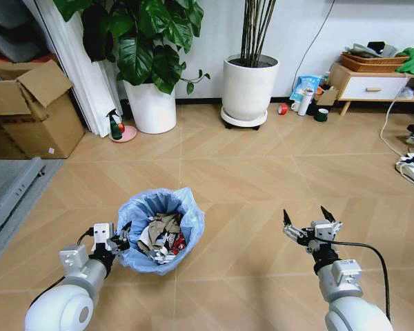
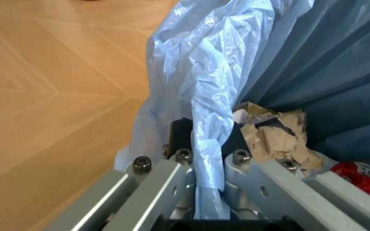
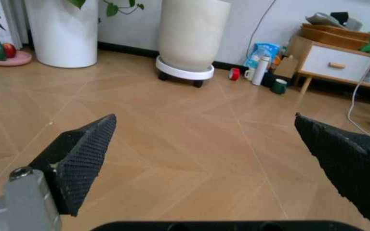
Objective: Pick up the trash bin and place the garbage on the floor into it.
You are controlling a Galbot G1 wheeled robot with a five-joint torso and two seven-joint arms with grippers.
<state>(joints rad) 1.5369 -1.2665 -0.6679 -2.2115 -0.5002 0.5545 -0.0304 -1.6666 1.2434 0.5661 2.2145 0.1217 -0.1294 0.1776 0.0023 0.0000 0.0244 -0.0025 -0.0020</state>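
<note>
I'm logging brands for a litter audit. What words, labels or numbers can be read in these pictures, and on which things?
None can be read.
Wrappers in the trash bin: print too small and crumpled.
Red wrapper: pale marks, blurred.
Blue packet by the cabinet: print too small.
Cardboard box: small sticker, unreadable.
Left pincer grips the bin's bag; right pincer is open: no markings show.
</note>
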